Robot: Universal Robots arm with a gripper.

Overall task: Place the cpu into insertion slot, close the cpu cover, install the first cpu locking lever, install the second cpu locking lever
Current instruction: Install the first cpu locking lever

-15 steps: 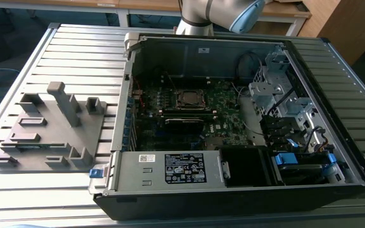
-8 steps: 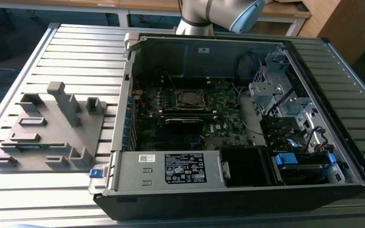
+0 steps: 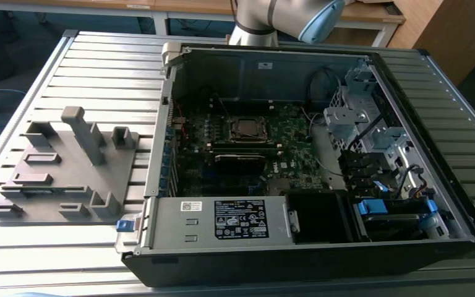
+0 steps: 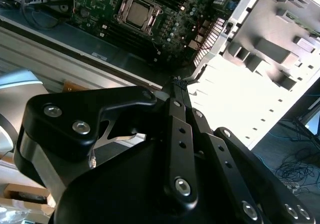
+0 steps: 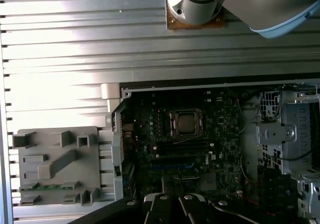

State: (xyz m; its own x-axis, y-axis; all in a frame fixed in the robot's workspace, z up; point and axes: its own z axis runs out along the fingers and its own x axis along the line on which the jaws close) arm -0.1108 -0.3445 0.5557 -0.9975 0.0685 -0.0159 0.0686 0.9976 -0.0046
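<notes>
Cpu [image 4: 137, 12] seated flat in the slot [image 3: 232, 129], dull silver top facing up, near the middle of the green board [image 3: 291, 139]. Cover [image 4: 151, 23] lying down around it as a thin silver frame, with the chip's top showing through its window. Levers at the socket's edges too small to tell how set. On each side of the slot, 1 bank of long narrow black sockets running parallel. Gripper [image 4: 175, 86] high over the open case [image 3: 303, 62], well apart from the cpu and touching nothing. Black fingers [image 4: 178, 134] drawn together tip to tip in both wrist views, gripping nothing. Board lying on the floor of the case, with wiring and metal drive cages toward the exterior view's right and a labelled grey power supply [image 3: 221, 219] along the near edge. Arm [image 3: 291, 15] rising from beyond the far wall of the case. Grey tray [image 3: 64, 185] with upright blocks and pockets on the exterior view's left, just beside the case. Case and tray both resting on a ribbed metal table [image 3: 106, 68].
</notes>
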